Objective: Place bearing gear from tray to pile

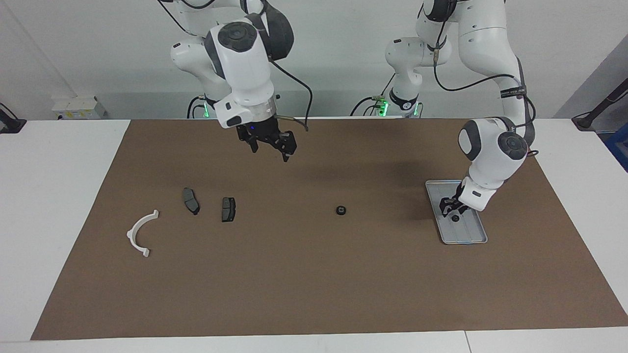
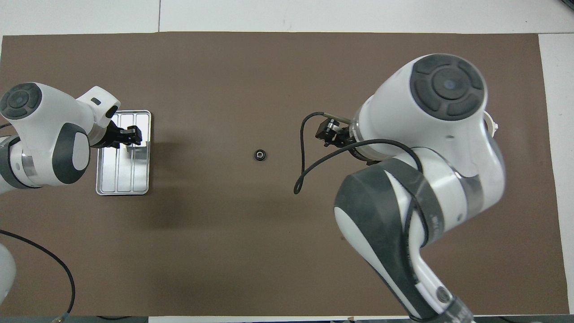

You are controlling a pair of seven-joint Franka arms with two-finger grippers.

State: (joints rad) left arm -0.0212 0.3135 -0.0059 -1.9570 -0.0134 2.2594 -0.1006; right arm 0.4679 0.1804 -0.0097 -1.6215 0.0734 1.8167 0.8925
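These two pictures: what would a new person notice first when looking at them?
Probably the left gripper, low over the silver tray at the left arm's end of the mat, right above a small dark gear lying in it. Next, the right gripper, raised over the mat, and a second gear lying alone mid-mat.
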